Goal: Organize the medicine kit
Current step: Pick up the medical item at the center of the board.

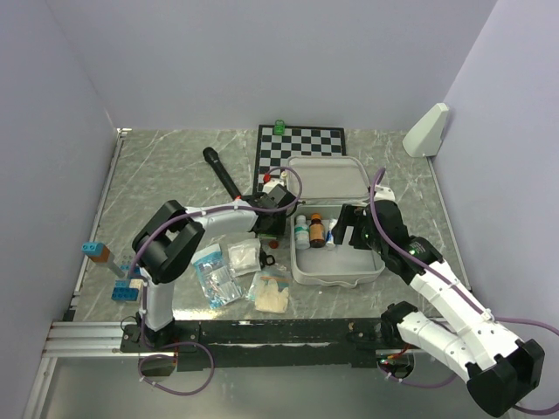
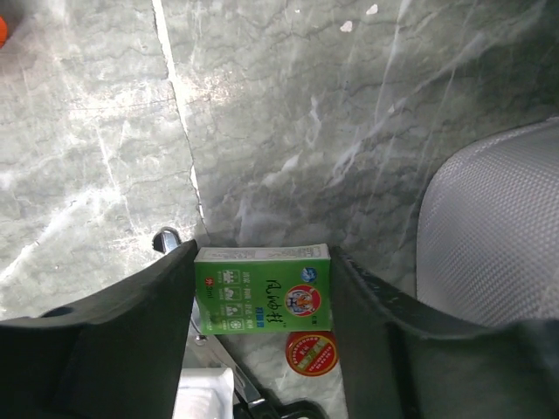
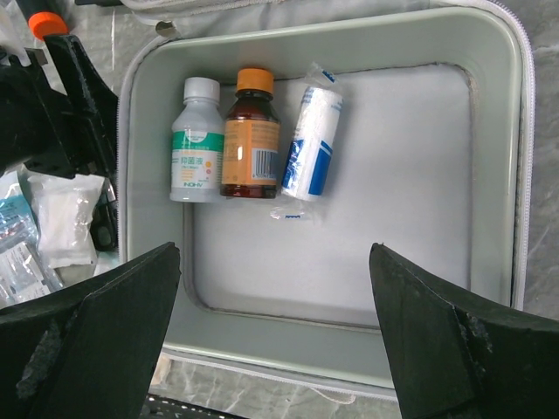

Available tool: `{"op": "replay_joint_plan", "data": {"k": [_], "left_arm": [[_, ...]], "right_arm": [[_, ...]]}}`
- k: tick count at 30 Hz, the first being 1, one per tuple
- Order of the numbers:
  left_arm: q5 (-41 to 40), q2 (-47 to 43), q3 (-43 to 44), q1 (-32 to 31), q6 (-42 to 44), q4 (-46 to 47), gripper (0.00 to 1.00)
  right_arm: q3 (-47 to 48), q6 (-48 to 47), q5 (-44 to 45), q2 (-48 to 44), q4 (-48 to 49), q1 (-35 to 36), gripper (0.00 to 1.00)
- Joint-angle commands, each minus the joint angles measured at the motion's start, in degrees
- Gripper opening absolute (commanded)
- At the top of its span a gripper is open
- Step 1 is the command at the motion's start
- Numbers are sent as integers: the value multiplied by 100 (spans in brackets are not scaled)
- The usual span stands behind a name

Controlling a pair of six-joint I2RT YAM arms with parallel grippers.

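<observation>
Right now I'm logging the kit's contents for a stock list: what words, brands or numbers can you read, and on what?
None can be read with certainty.
green box: white Chinese characters, blurred.
red disc: print too small.
white bottle: green label, too small.
brown bottle: barcode, digits unreadable.
gauze roll: blue print, blurred.

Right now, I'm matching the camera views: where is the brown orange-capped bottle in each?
Top external: brown bottle at the left end of the open medicine kit.
Left wrist: not in it; a green box shows instead.
Right wrist: upper left, inside the kit.
Shared landmark: the white bottle just left of it in both those views.
</observation>
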Motion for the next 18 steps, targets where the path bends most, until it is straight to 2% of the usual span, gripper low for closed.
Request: {"op": "replay_joint_plan", "data": {"k": [1, 6, 12, 15, 18], "left_arm": [[-181, -117, -4, -12, 6, -165, 56], [-322, -785, -223, -12, -46, -95, 49], [-463, -1997, -496, -21, -161, -287, 45], [-270, -2708, -680, -30, -222, -183, 43], [178, -3254, -900, -222, -187, 369, 40]], "right_arm": [[82, 64, 53, -51, -36, 33, 95], [161, 64, 62, -130, -80, 33, 95], [258, 108, 62, -165, -159, 33, 95], [276, 91, 53, -226, -150, 33, 95], [346, 91, 106, -236, -176, 33, 95]]}}
